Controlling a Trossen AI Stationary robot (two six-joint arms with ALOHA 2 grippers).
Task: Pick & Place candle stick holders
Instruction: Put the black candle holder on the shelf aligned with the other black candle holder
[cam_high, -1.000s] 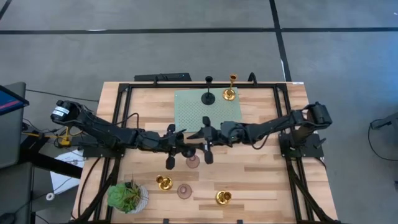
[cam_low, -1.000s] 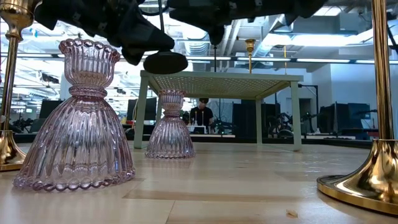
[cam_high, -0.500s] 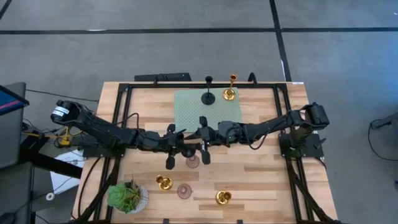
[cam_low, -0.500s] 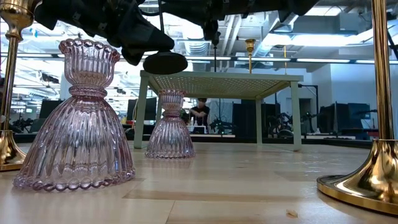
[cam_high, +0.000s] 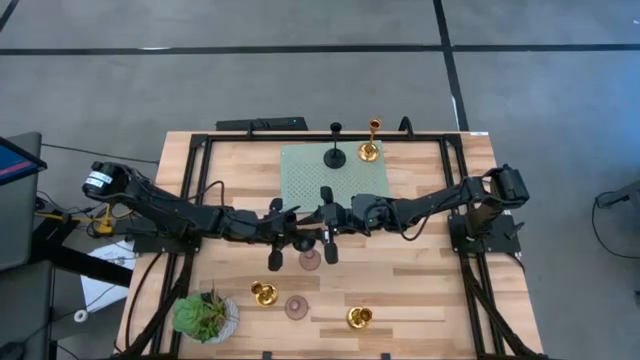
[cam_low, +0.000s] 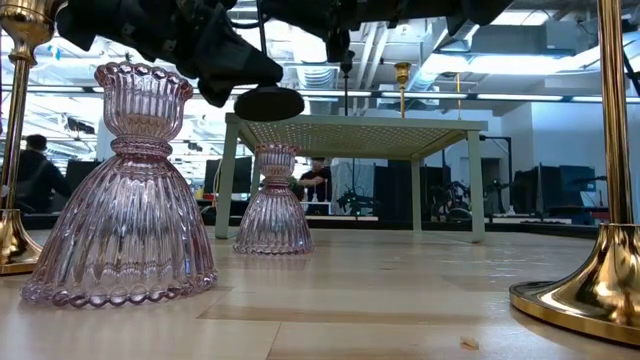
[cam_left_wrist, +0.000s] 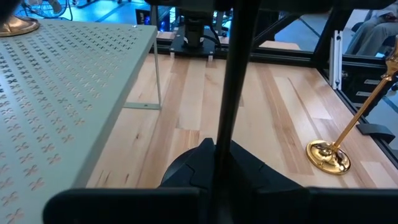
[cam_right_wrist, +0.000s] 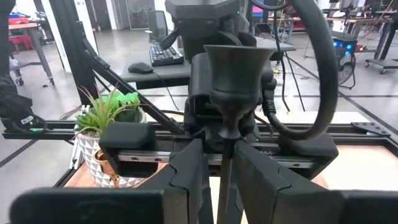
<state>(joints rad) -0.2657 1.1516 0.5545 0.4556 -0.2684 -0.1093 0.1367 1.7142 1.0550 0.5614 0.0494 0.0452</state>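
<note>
A black candle stick holder (cam_right_wrist: 237, 62) stands upright in the air between my two grippers over the table's middle, and its round base (cam_low: 268, 101) hangs clear of the table. My left gripper (cam_high: 293, 240) is shut on its stem. My right gripper (cam_right_wrist: 220, 177) is open and level, with a finger on each side of the stem just under the cup; I cannot tell whether it touches. A second black holder (cam_high: 336, 155) and a gold one (cam_high: 369, 150) stand on the pale green platform (cam_high: 300, 175). My left gripper pinches the black holder's slim stem (cam_left_wrist: 219, 146) between its two fingers. The fingers come level from the table's left and lie across the stem. The holder stands upright in the hold, base lifted clear of the table.
Two mauve-pink holders (cam_high: 310, 260) (cam_high: 296, 306) and two gold ones (cam_high: 263, 293) (cam_high: 360, 318) stand on the near half of the table. A potted plant (cam_high: 205, 315) is at the near left corner. A person shows in the room behind.
My right gripper has barely moved and is still at the stem of the black holder that my left gripper holds up.
</note>
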